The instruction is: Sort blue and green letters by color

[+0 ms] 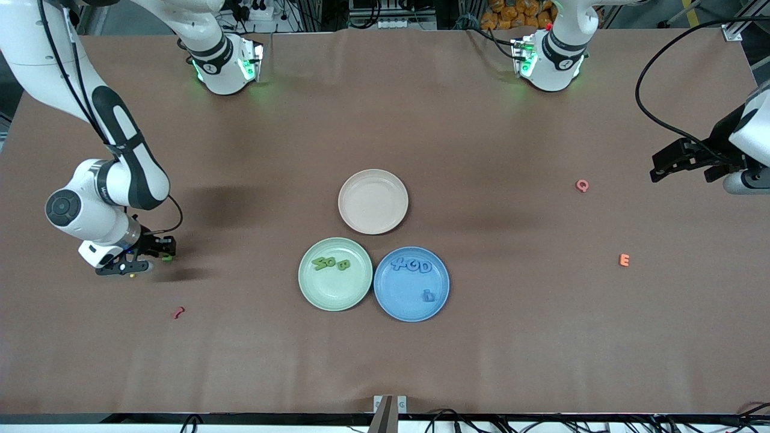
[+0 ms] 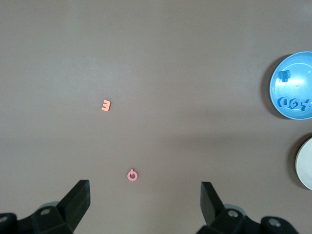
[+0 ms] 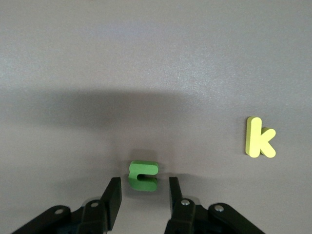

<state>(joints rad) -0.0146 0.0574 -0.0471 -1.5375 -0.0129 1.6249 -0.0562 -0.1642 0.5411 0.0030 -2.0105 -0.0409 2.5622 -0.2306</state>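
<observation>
The right gripper (image 3: 141,197) was low over the table at the right arm's end, its jaws narrowed to a gap only a little wider than the green C (image 3: 143,175). The C lay flat on the table by the fingertips, though I couldn't tell whether it was really between them, and nothing was gripped yet. If the jaws shut from there, I judged the tips could pinch only the letter's near edge, or miss it, and squeeze it forward out of reach. A chunky letter lying flat also gives little height to catch, so a gripper a touch too high would slide over it.

Beside the gripper, a short way from the C, lay the yellow K (image 3: 260,138). A sideways correction could nudge it, though it stood apart. A dark red letter (image 1: 178,312) lay farther off.

Well away, the green plate (image 1: 335,274) held three green letters (image 1: 330,263) and the blue plate (image 1: 411,284) four blue letters (image 1: 412,266); an empty plate (image 1: 373,201) stood beside them. The long carry was another chance for a weak grip to slip.

The left gripper (image 2: 145,197) waited, wide open and empty, above the pink Q (image 2: 132,175) and orange E (image 2: 106,105).
</observation>
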